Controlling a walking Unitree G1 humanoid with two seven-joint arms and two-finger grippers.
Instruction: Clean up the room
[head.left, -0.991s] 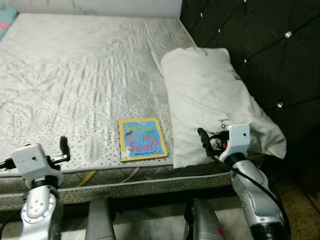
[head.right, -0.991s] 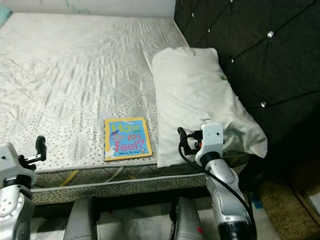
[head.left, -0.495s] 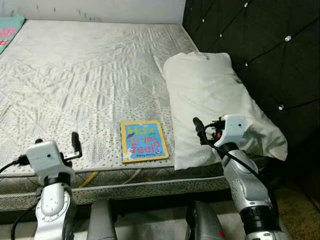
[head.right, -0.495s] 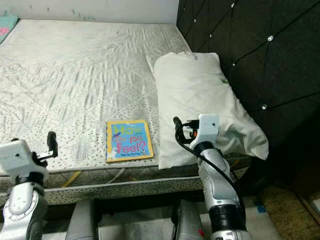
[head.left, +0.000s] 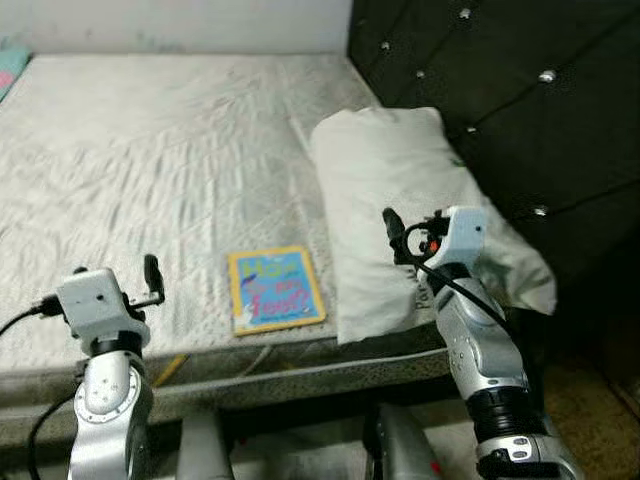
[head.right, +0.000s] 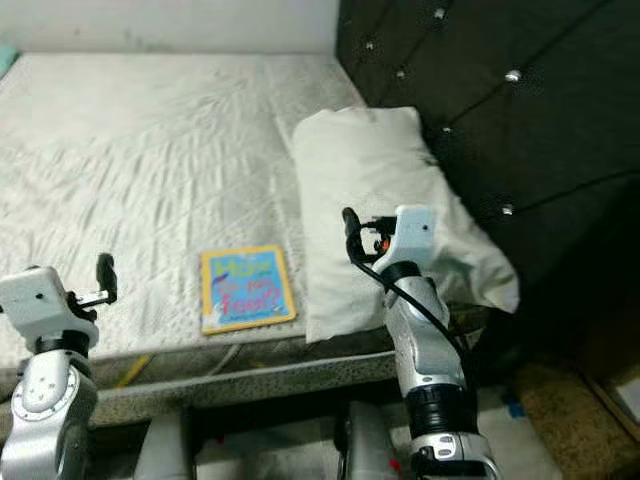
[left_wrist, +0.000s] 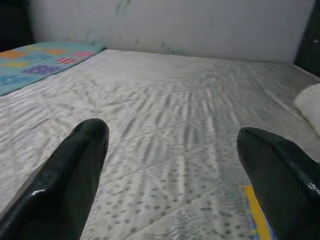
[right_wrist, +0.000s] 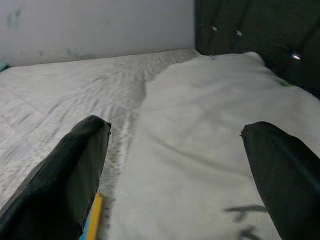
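A thin picture book (head.left: 275, 290) with a yellow border and blue cover lies flat near the front edge of the bare mattress (head.left: 160, 160). A white pillow (head.left: 400, 190) rests to its right, against the dark headboard. My right gripper (right_wrist: 175, 170) hovers open over the pillow's near end, its fingers (right_wrist: 70, 175) wide apart. My left gripper (left_wrist: 175, 170) stands open above the mattress's front edge, left of the book, nothing between its fingers (left_wrist: 70, 175). A yellow corner of the book (left_wrist: 255, 212) peeks beside one finger.
A black tufted headboard (head.left: 480, 90) rises along the right side. A pale wall (head.left: 180, 25) runs behind the bed. A teal patterned cloth (left_wrist: 35, 62) lies at the mattress's far left. Brown floor (head.right: 560, 420) lies right of the bed.
Both arms have risen and reached forward over the bed; the right gripper now hangs over the pillow's near end. The camera view has shifted slightly.
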